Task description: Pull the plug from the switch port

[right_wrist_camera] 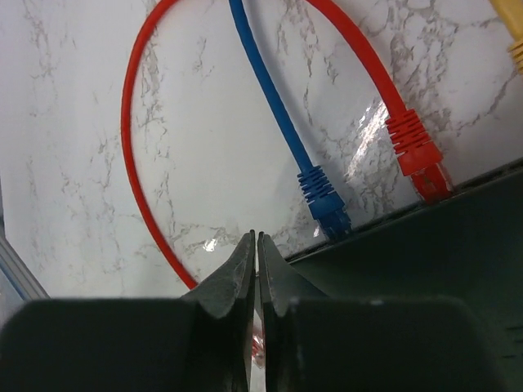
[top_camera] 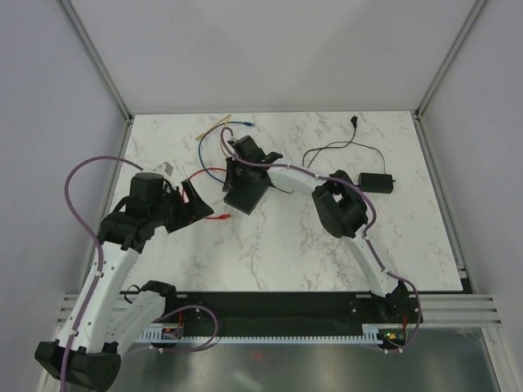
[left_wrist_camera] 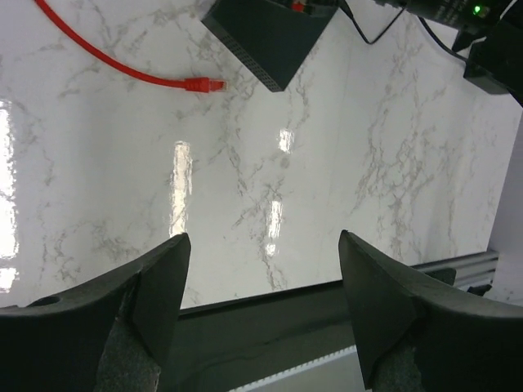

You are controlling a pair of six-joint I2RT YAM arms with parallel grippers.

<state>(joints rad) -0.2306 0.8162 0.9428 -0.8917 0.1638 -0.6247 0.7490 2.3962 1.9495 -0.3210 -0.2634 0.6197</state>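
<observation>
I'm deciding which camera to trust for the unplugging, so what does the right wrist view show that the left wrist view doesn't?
Only the right wrist view: a blue plug and a seated red plug, both in the switch, and the right pincer shut. Only the left wrist view: a loose red plug lying on the table, and the left pincer open. Both: the dark switch and the marble table.

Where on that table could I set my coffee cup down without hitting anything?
Widest bare marble: the near middle, between the left arm and right arm, in front of the switch. A smaller patch: the near-right corner, past the right arm. Crowded: far left, cables around the switch.
</observation>
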